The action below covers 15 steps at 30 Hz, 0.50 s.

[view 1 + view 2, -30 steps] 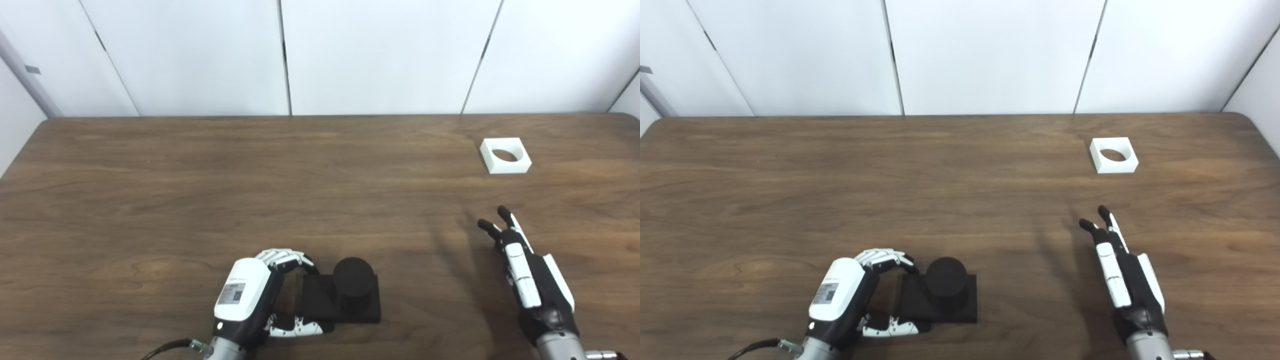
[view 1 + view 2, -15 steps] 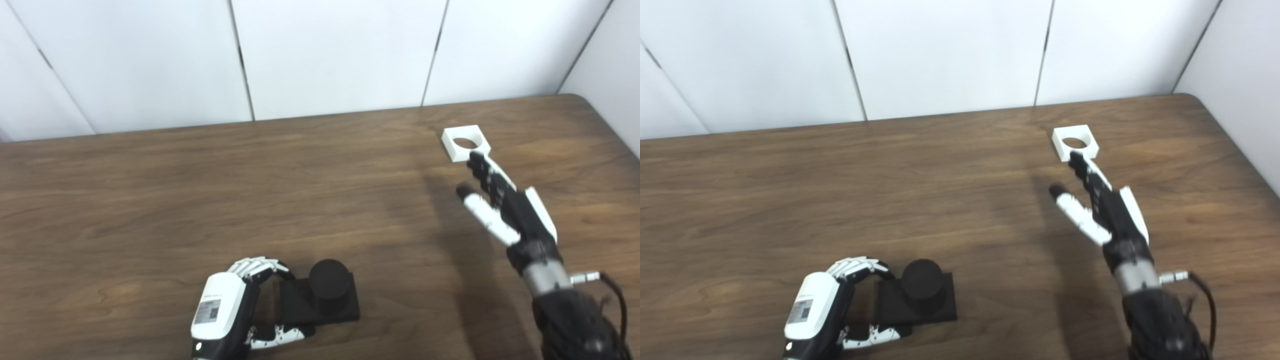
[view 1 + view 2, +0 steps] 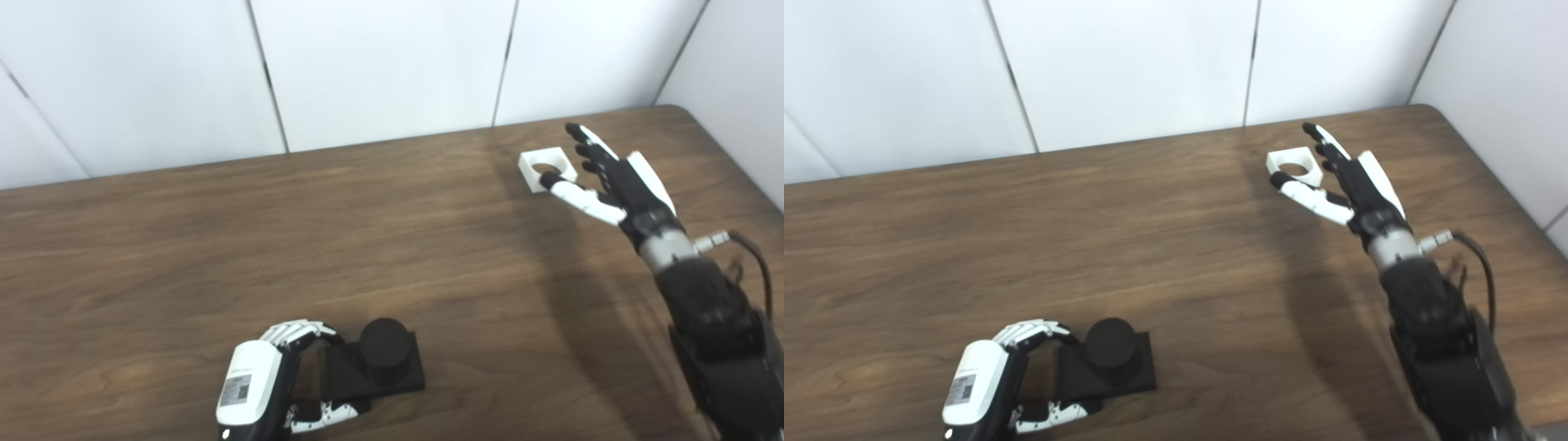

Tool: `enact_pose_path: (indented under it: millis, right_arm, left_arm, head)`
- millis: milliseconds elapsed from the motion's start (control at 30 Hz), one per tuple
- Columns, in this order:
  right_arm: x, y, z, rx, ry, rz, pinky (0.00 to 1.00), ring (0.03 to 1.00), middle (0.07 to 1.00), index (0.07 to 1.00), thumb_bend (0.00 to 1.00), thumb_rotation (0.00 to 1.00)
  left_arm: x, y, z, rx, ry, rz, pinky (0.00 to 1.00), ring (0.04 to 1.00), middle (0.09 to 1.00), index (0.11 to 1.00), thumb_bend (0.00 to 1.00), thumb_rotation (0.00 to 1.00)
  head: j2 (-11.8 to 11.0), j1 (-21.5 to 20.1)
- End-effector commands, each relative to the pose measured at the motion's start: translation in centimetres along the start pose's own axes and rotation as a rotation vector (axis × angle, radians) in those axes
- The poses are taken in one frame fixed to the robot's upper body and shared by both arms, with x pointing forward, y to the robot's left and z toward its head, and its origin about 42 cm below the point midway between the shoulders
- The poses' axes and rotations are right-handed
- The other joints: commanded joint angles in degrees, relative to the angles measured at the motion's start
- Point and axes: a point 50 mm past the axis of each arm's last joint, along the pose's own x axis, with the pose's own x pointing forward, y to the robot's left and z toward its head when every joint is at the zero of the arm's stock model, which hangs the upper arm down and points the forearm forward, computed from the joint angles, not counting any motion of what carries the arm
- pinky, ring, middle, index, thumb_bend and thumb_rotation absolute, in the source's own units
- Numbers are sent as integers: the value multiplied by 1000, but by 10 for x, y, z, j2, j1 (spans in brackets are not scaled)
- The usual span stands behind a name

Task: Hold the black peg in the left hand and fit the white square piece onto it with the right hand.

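On the brown wooden table, the black round peg on its square base sits near the front edge with the left hand cupped around its left side, while well apart at the far right the white square piece with a round hole lies flat, the right hand spread just beside and over it.

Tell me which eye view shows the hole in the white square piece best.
The right eye view: the white square piece shows its round hole nearly whole, the right hand reaching beside it. In the left eye view the thumb overlaps the piece's near edge and the hole looks more covered.
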Motion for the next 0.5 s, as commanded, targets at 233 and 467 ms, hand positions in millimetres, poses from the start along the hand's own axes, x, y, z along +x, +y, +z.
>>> enact_pose_path:
  millis: [233, 467]
  right_arm:
    - [60, -33, 17, -272, -49, 11, 908, 962, 958, 895, 883, 194]
    - [100, -39, 16, -387, -26, 36, 856, 960, 948, 879, 922, 130]
  left_arm:
    - [-14, -9, -6, -6, 33, -42, 740, 750, 693, 484, 520, 45]
    - [-17, -8, -5, -8, 34, -44, 752, 756, 697, 485, 520, 45]
  head:
    - [-3, -3]
    - [-2, -3]
